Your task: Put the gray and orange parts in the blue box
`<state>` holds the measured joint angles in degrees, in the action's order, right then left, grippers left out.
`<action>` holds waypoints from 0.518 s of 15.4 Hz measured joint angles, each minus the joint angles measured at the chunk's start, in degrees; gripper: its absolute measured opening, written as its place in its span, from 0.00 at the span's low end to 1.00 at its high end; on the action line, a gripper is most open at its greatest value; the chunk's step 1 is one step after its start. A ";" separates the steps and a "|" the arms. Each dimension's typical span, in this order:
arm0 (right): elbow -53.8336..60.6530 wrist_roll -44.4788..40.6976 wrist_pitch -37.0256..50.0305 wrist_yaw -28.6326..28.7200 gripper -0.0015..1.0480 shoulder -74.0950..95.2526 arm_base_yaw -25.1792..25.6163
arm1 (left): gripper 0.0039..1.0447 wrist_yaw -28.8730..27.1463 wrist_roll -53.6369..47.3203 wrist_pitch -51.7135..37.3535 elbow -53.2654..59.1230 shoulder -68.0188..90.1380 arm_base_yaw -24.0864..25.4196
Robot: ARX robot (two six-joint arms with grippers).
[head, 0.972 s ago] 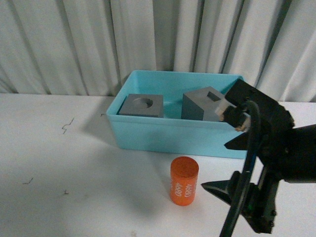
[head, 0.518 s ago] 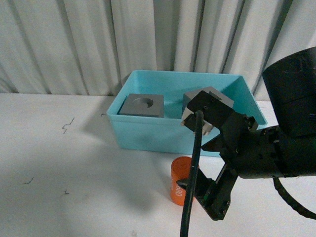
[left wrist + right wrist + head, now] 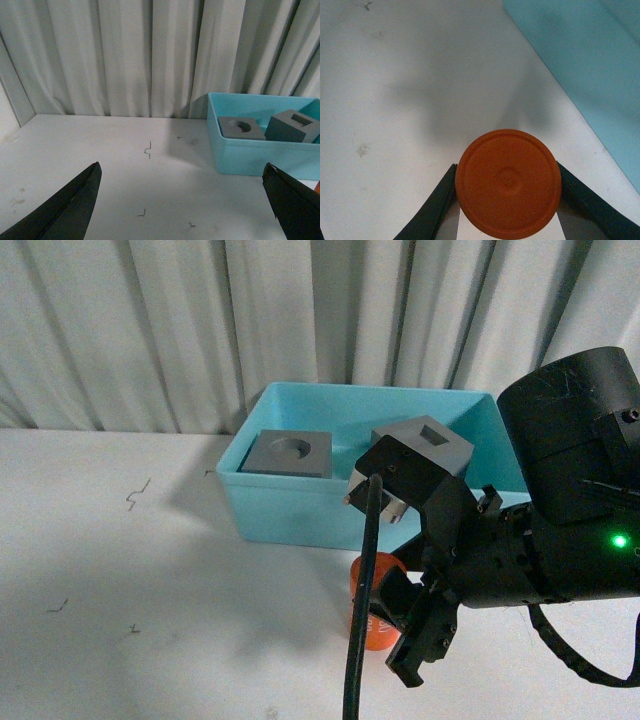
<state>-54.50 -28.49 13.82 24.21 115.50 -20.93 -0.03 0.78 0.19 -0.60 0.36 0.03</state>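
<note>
The table (image 3: 120, 570) is white, with pale curtains (image 3: 150, 330) behind it. On it stands the blue box (image 3: 300, 510), the landmark for everything else.

In the front view the right arm (image 3: 560, 510) fills the space in front of the box's right half and hides part of the orange cylinder (image 3: 368, 585); the rest shows just in front of the box's near wall. Its digits cannot be read here. The right wrist view looks straight down on the cylinder's round top (image 3: 508, 182), which stands upright on the table close to the box wall (image 3: 590, 65). The right gripper (image 3: 508, 192) has a dark finger (image 3: 437, 207) on each side of the cylinder, hard against it or very nearly so; contact cannot be confirmed, and whether it is gripping cannot be told.

The left wrist view shows the box from farther off, well apart from the left gripper (image 3: 185, 200), whose two fingers (image 3: 65, 205) are spread wide with nothing between them, over bare table to the left of the box. A bit of the cylinder shows at the right edge of this view.

Inside the box lie two gray cubes. The one with the round recess (image 3: 288, 453) sits flat at the left end. The one with the square recess (image 3: 425, 445) is to its right, tilted. No writing is legible on either.
</note>
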 joint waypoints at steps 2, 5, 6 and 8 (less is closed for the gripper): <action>3.85 3.43 4.57 -0.26 0.45 -4.50 0.57 | 0.94 0.00 0.00 0.00 0.00 0.00 0.00; 5.03 14.91 11.47 -2.58 0.45 -20.81 5.75 | 0.94 0.00 0.00 0.02 0.00 0.00 0.00; 2.91 16.72 13.55 -5.31 0.45 -21.77 8.02 | 0.94 0.02 0.00 0.02 0.00 0.00 0.00; -2.01 20.70 15.12 -10.10 0.45 -11.91 9.99 | 0.94 0.02 0.00 0.00 0.00 0.00 0.00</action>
<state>-56.51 -7.79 28.95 14.11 103.59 -10.94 -0.01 0.78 0.19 -0.60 0.36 0.03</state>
